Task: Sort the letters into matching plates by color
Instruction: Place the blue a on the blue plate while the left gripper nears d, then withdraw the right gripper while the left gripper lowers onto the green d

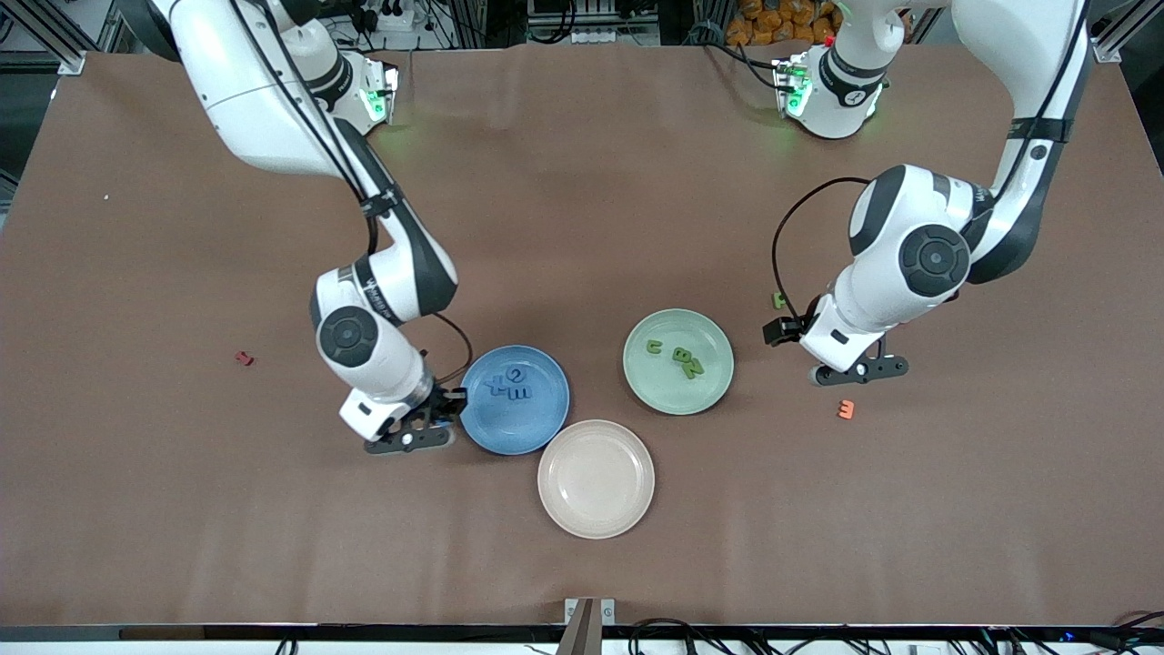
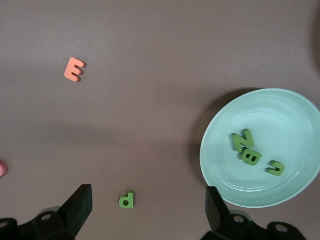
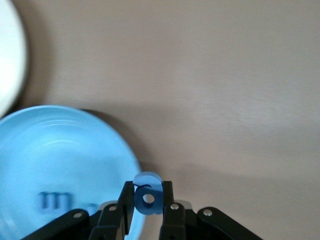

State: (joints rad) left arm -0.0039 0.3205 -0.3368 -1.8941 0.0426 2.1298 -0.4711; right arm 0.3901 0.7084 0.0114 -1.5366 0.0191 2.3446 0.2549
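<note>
Brown matte covering spreads over the whole table [image 1: 582,227], with a faint fold line running across it toward the robots' bases. Along that edge we see aluminium framing, cables and power strips, and a heap of orange things.

We take the cream plate [image 1: 596,478] as our landmark; it lies nearest the front camera. The blue plate [image 1: 515,399] touches it or nearly so, farther from the camera and toward the right arm's end. In it lie three blue letters [image 1: 509,384]. The mint green plate [image 1: 678,361] sits near the cream plate too, farther from the camera and toward the left arm's end, holding three green letters [image 1: 677,357].

The right gripper [image 3: 148,206] hangs over the blue plate's rim, on the side away from the cream plate, its fingers closed on a fourth blue letter [image 3: 147,192] with a round hole in it.

The left gripper [image 1: 855,368] hovers over bare table well toward the left arm's end from the cream plate, its fingers [image 2: 80,205] spread wide with nothing between them. In its wrist view a green "d" [image 2: 127,200] lies on the table between the fingers, outside the mint plate. An orange "E" [image 1: 847,408] lies on the table close to that gripper. A small red letter [image 1: 243,357] lies well off toward the right arm's end.
</note>
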